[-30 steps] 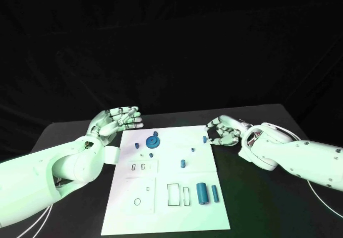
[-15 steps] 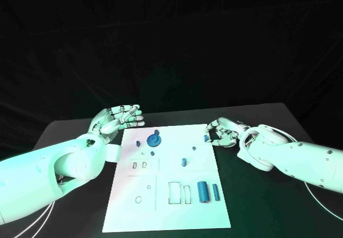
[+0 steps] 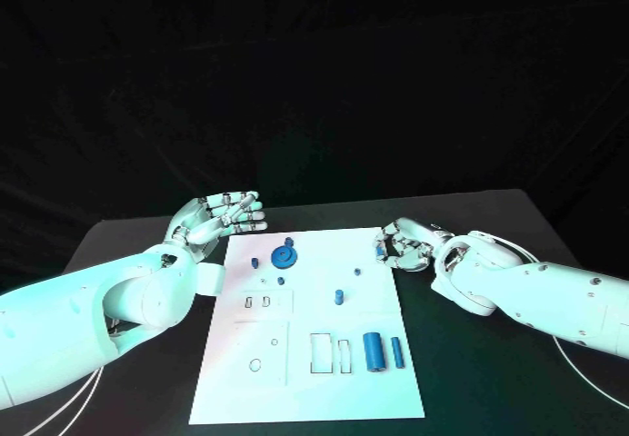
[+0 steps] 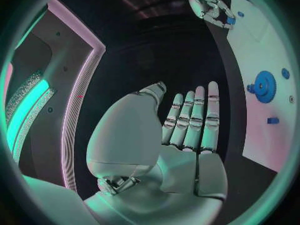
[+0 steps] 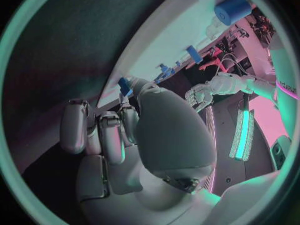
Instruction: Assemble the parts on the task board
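The right hand (image 3: 404, 245) sits at the white board's (image 3: 314, 391) far right edge, its fingers (image 5: 103, 135) curled around a small blue part (image 5: 125, 86). The left hand (image 3: 220, 216) hovers off the board's far left corner, fingers straight, slightly apart, holding nothing. A blue gear (image 3: 284, 258) stands near that corner.

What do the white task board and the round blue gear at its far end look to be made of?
White task board: flat matte sheet with cut recesses, probably plastic or painted board. Round blue gear: even solid colour with moulded-looking teeth in the left wrist view, likely plastic; could be printed, cannot tell.
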`<act>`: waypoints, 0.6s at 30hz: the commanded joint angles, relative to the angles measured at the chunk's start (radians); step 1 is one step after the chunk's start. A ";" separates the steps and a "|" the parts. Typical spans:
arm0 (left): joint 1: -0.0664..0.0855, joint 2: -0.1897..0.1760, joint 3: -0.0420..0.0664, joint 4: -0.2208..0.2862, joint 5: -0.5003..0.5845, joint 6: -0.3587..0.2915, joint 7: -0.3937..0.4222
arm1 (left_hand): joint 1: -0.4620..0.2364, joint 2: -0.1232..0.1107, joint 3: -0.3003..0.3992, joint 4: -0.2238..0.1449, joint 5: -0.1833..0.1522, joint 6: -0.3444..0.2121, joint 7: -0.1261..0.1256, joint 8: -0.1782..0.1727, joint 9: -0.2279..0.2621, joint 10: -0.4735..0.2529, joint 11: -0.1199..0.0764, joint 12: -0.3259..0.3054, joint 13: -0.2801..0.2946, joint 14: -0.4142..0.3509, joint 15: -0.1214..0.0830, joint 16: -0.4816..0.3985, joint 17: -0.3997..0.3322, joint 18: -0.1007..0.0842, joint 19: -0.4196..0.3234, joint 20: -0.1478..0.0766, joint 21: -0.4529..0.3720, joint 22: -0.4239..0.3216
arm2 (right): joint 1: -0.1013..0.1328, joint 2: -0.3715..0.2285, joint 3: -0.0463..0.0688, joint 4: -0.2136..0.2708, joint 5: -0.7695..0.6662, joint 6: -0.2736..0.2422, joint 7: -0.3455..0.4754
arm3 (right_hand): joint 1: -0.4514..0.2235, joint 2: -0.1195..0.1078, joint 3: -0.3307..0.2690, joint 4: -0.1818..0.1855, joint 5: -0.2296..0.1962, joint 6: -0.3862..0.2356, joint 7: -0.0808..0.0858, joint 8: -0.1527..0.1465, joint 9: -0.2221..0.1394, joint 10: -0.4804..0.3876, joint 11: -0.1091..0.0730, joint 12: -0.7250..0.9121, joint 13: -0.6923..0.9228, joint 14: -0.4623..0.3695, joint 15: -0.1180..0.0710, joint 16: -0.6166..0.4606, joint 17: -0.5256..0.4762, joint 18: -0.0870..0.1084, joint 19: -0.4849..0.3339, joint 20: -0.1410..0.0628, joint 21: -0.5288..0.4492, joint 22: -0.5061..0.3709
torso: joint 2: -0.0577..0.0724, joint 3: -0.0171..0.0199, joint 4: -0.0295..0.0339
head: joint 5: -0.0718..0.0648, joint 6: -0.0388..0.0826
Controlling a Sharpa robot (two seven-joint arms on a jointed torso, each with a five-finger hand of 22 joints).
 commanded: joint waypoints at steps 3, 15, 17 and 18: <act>0.000 0.003 0.000 0.000 0.002 0.018 0.005 | 0.006 -0.001 0.003 0.000 -0.006 0.001 0.044 0.003 0.002 0.004 0.003 -0.003 -0.001 -0.008 0.001 -0.007 0.002 0.010 -0.006 0.000 0.004 0.001 | -0.004 0.003 -0.001 -0.002 -0.013 0.004 0.001 | 0.001 0.009 0.012 0.001 0.006 0.012 -0.003 0.005 0.002 0.010 -0.002 0.006 0.058 0.104 0.000 0.006 0.263 0.007 0.006 -0.002 0.006 0.035 | 0.000 -0.0001 -0.0006 | 0.001 -0.002; -0.001 0.005 0.000 -0.004 0.002 0.016 0.004 | 0.006 -0.002 0.004 0.000 -0.006 0.001 0.044 0.003 0.002 0.004 0.004 -0.004 -0.001 -0.008 0.001 -0.007 0.002 0.010 -0.006 0.000 0.004 0.001 | -0.005 0.005 -0.001 -0.004 -0.010 -0.019 0.006 | -0.002 0.012 0.024 0.001 0.005 0.030 -0.008 0.016 0.005 0.013 -0.007 0.009 0.061 0.104 -0.004 0.006 0.263 0.007 0.009 -0.005 0.007 0.038 | 0.000 -0.0001 -0.0009 | 0.002 -0.005; -0.001 0.005 0.000 -0.004 0.002 0.016 0.005 | 0.006 -0.002 0.004 0.000 -0.006 0.000 0.045 0.003 0.001 0.003 0.004 -0.004 -0.001 -0.008 0.002 -0.007 0.003 0.010 -0.007 0.000 0.004 0.001 | -0.005 0.005 -0.001 -0.003 -0.009 -0.032 0.006 | -0.004 0.014 0.030 -0.001 0.005 0.047 -0.015 0.027 0.010 0.016 -0.012 0.011 0.063 0.104 -0.008 0.006 0.263 0.006 0.011 -0.008 0.010 0.041 | 0.000 -0.0001 -0.0009 | 0.001 -0.005; -0.001 0.005 0.000 -0.004 0.002 0.016 0.005 | 0.006 -0.002 0.004 0.000 -0.006 0.000 0.045 0.003 0.001 0.003 0.004 -0.004 -0.001 -0.008 0.002 -0.007 0.003 0.010 -0.007 0.000 0.004 0.001 | -0.005 0.005 -0.001 -0.004 -0.009 -0.038 0.005 | -0.006 0.016 0.034 -0.002 0.004 0.057 -0.019 0.036 0.013 0.018 -0.016 0.013 0.065 0.104 -0.011 0.006 0.263 0.006 0.013 -0.011 0.012 0.044 | 0.000 -0.0001 -0.0009 | 0.001 -0.005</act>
